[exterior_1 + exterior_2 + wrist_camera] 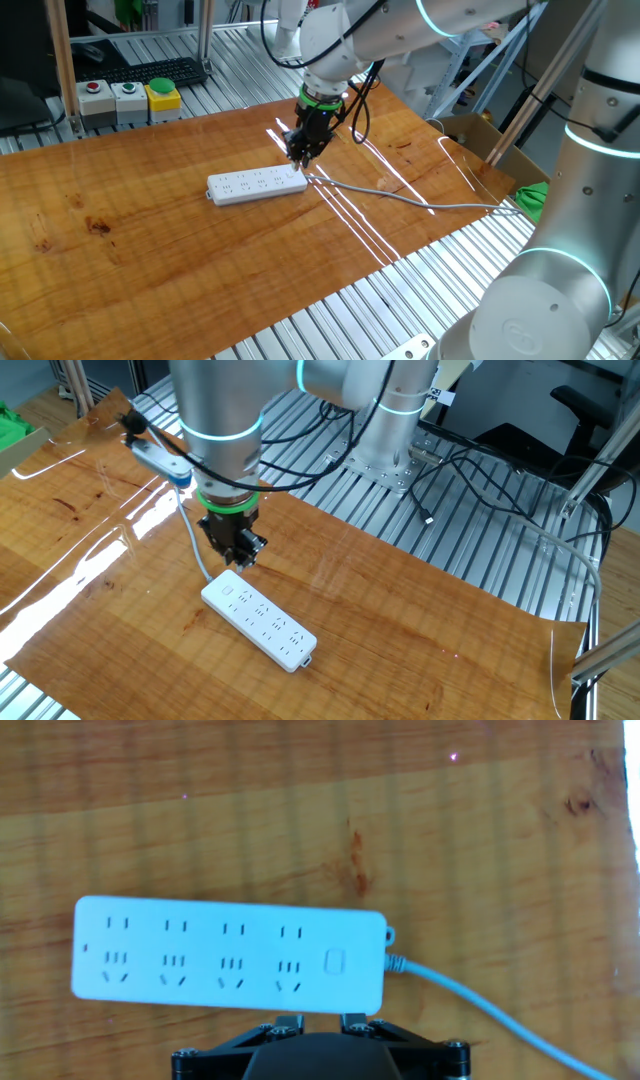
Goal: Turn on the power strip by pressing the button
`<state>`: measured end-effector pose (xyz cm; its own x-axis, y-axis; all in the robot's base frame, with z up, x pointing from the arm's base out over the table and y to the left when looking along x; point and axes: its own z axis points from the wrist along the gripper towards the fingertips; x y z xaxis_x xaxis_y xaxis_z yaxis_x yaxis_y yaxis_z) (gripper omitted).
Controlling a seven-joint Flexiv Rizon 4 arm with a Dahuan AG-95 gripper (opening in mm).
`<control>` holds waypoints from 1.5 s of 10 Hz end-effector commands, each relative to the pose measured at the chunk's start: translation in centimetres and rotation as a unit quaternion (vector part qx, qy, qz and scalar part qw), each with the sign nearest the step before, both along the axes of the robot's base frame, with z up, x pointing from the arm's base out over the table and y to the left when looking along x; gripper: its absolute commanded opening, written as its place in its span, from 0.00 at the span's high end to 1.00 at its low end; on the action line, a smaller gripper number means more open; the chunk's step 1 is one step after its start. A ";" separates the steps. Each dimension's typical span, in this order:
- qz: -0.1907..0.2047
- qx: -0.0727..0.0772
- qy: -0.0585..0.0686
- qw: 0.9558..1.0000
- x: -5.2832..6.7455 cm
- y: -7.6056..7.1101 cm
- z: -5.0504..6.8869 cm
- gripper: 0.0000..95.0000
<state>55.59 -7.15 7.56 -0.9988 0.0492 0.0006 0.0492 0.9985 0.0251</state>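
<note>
The white power strip (258,185) lies flat on the wooden table, its grey cable (420,200) trailing to the right. It also shows in the other fixed view (260,618) and in the hand view (230,955). The button (334,961) is a small pale rounded switch at the strip's cable end. My gripper (300,155) hangs just above that end, pointing down, apart from the strip. In the hand view my gripper (322,1020) shows a narrow gap between the fingertips, with nothing held. It also shows in the other fixed view (243,563).
Three pushbutton boxes stand at the table's back left: red (93,100), green (128,95) and a yellow-based green one (163,93). A keyboard (160,70) lies behind them. A cardboard box (480,135) and something green (535,197) sit at the right edge.
</note>
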 end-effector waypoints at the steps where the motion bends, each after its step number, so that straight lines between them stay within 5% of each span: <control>1: 0.003 0.000 -0.001 1.000 0.5 -0.6 -0.4 0.80; 2: 0.004 0.000 -0.002 1.000 0.7 -0.9 -0.7 0.80; 3: 0.005 0.000 -0.005 1.000 0.9 -1.1 -1.2 0.60; 11: 0.010 0.002 -0.021 1.000 1.8 -2.0 -3.7 0.60; 15: 0.008 0.002 -0.021 1.000 1.8 -2.2 -4.0 0.60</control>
<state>57.19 -9.35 3.65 -0.9986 0.0320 -0.0416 0.0308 0.9991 0.0308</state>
